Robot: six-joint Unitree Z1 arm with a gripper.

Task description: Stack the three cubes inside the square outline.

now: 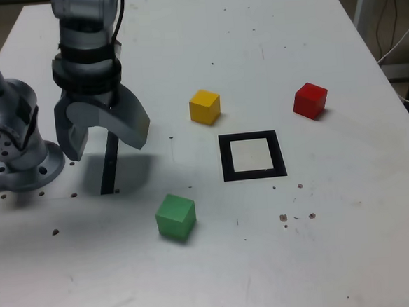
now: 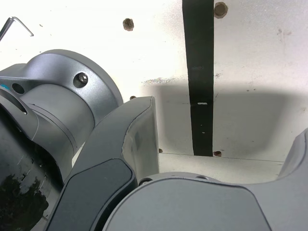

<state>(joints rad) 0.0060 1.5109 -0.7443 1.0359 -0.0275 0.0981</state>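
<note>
Three cubes lie apart on the white table in the exterior view. The yellow cube (image 1: 205, 106) sits just beyond the square outline (image 1: 252, 156), the red cube (image 1: 309, 100) is farther toward that view's right, and the green cube (image 1: 175, 217) rests nearer the front, left of the outline. The outline's pale centre holds nothing. My gripper (image 1: 105, 139) hangs open above the table at that view's left, well away from all cubes, with nothing between its fingers. The wrist view shows the gripper (image 2: 226, 139), its grey fingers (image 2: 130, 139) spread wide over the bare table, and no cube.
A narrow black strip (image 1: 110, 163) runs along the table under the gripper, seen also as the black strip (image 2: 201, 72) in the wrist view. The arm's grey base (image 1: 15, 149) stands at the exterior view's left edge. Small screw holes and dark specks dot the table (image 1: 266, 37).
</note>
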